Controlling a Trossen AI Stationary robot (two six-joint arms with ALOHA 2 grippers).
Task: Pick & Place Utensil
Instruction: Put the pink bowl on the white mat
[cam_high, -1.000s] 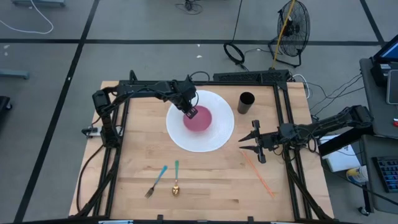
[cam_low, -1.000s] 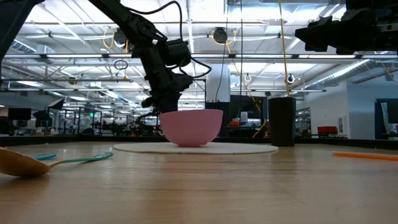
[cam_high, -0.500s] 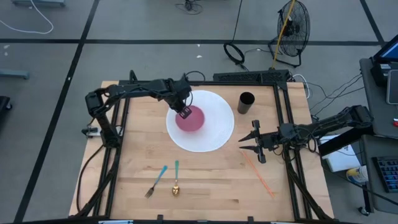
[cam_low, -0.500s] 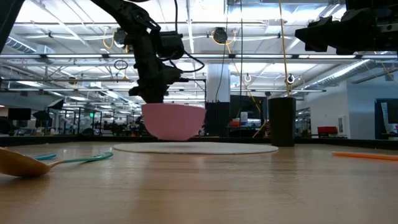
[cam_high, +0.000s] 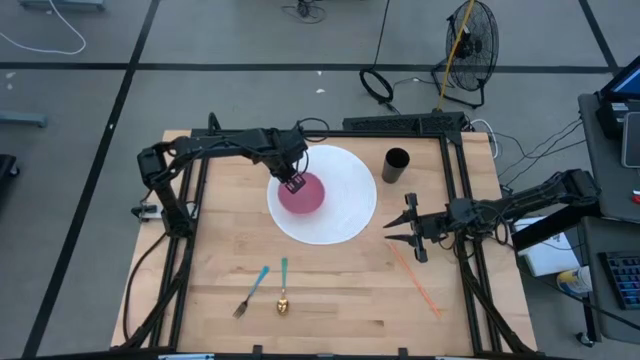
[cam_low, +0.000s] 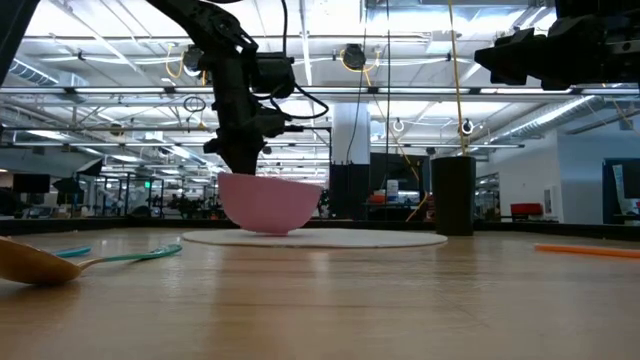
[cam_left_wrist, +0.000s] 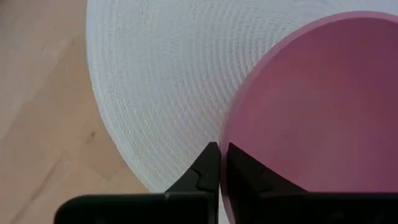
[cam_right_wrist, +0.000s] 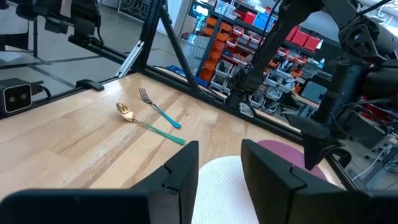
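A pink bowl (cam_high: 303, 194) sits tilted over the left part of a white plate (cam_high: 345, 215). My left gripper (cam_high: 293, 182) is above the bowl's far-left side and shut on it. In the low view the bowl (cam_low: 268, 205) hangs below this gripper (cam_low: 240, 162), its underside at the plate's surface (cam_low: 380, 239). A gold spoon with a green handle (cam_high: 284, 285) and a blue-handled fork (cam_high: 250, 292) lie flat near the table's near edge. My right gripper (cam_high: 388, 233) is open and hovers right of the plate. My left gripper pinches the bowl's rim (cam_left_wrist: 222, 144) between its two fingers, one finger inside (cam_left_wrist: 245, 171) the bowl and one outside (cam_left_wrist: 205, 171). The fingers come from above, pointing down. The bowl hangs tilted; whether its underside touches the plate, I cannot tell.
A black cup (cam_high: 396, 165) stands by the far right of the plate. A thin orange stick (cam_high: 415, 280) lies on the wood below my right gripper. Bare wood stretches between the plate and the utensils. The black frame rails run along the left and right edges.
My left gripper has moved toward the table's left, carrying the bowl. The bowl was raised off the middle of the plate, shifted left, then came down again and now sits tilted over the plate's left part.
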